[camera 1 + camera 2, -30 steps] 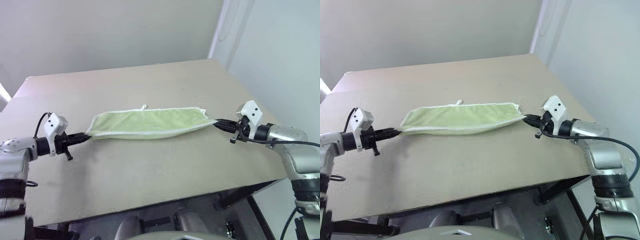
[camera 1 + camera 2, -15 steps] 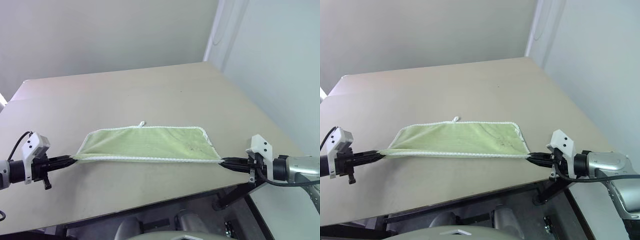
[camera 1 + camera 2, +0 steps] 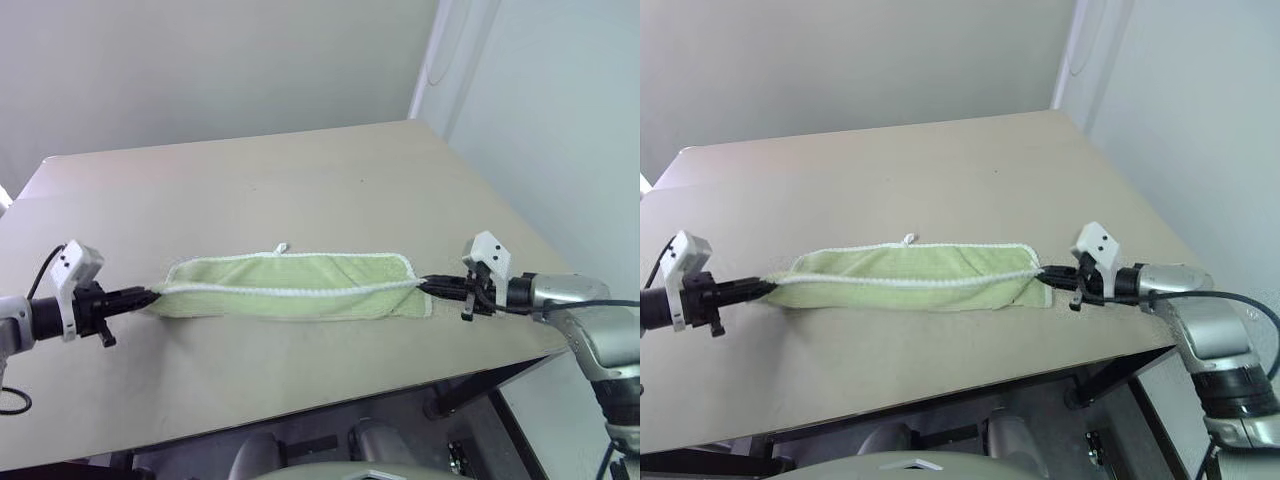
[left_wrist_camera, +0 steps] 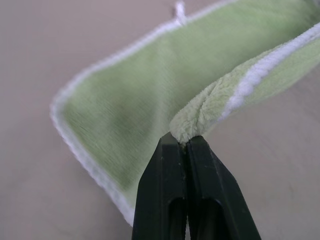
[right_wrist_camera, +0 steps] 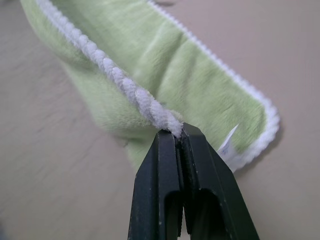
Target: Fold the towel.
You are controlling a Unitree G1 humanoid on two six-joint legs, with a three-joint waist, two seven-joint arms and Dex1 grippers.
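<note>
The desk point(image 3: 300, 170) is the biggest thing here, a pale beige slab whose surface runs from 12 o'clock down to its near edge at 6 o'clock. Behind it, at 12 o'clock, stands a plain grey wall point(image 3: 200, 70); toward 2 o'clock a lighter wall panel point(image 3: 540, 110) runs down past the desk's right edge.

The towel point(image 3: 300, 287) lies across the middle of the desk as a long, narrow light yellow-green band stretched from 9 o'clock to 3 o'clock. Its far long edge rests flat on the desk, trimmed in white stitching. The near long edge is lifted and drawn taut between the two arms, so the cloth doubles over itself along its length. Nothing else sits on the desk near it, and nothing stands between the towel and either arm.

The left tool point(image 3: 148, 296), at 9 o'clock, has its two black fingers point(image 4: 165, 200) pinched together on the towel's left end, a bunched fold of cloth caught at the tips. The right tool point(image 3: 430, 286), at 3 o'clock, is likewise closed tight on the right end, gripping the white stitched edge where it meets the fingertips point(image 5: 160, 185).

A small white loop point(image 3: 281, 247) sticks out from the far edge at about 12 o'clock of the towel. In the right wrist view a small white tag point(image 5: 227, 146) peeks out beside the towel's corner.
</note>
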